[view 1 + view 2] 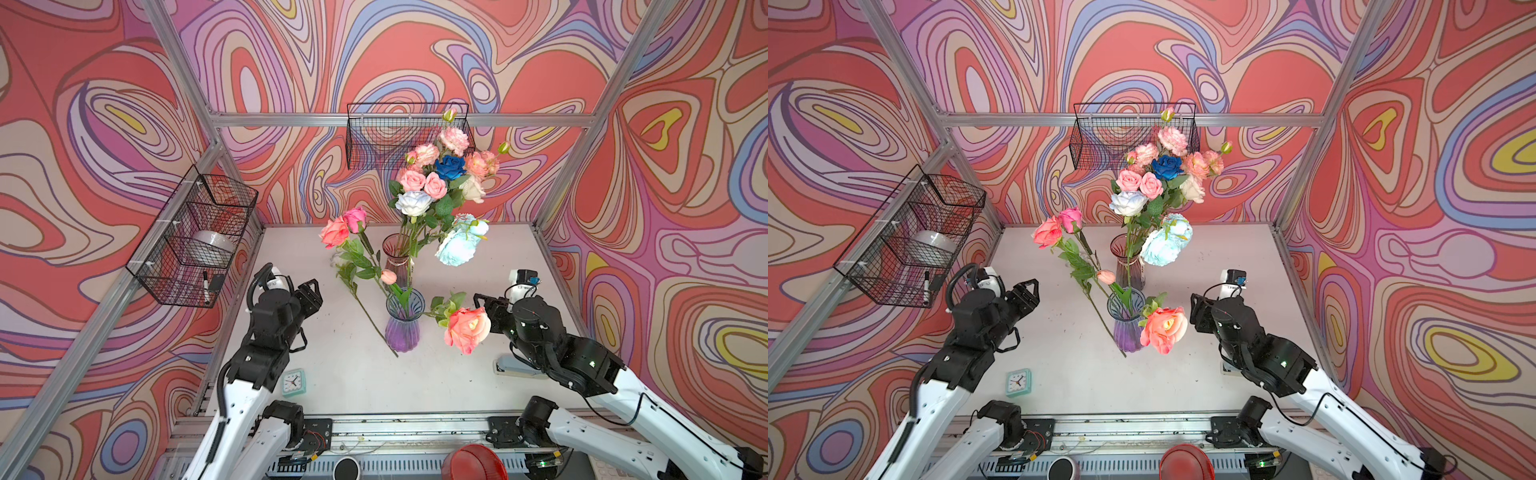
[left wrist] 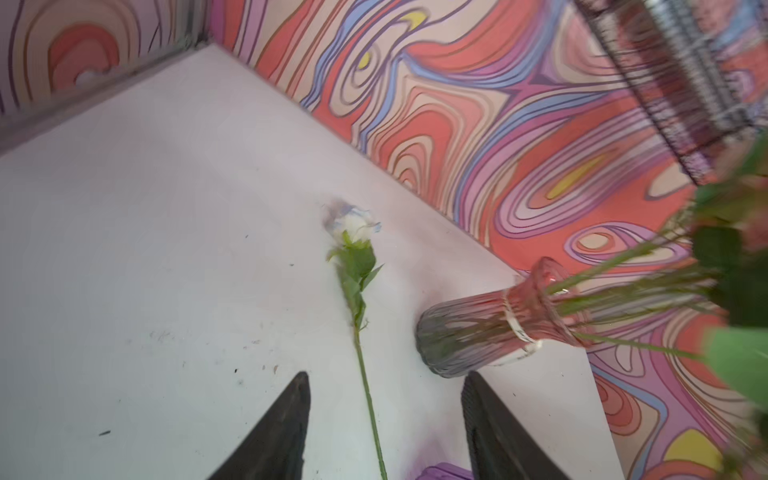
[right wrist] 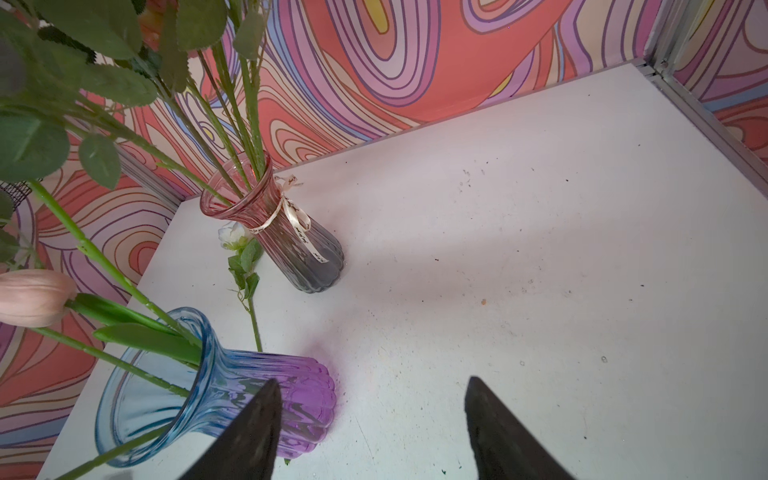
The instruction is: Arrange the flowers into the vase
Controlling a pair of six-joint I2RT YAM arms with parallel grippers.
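Left gripper and right gripper gape empty either side of the purple vase, which holds a few flowers; most fill the pink vase behind it (one white rose lies alongside).

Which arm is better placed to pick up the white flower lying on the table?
Left, likely. The left gripper is open with the white flower lined up between its jaws; the right gripper has the purple vase between it and the flower.

Left arm, right arm: white links, black joints, black cables, dark tapered jaws.
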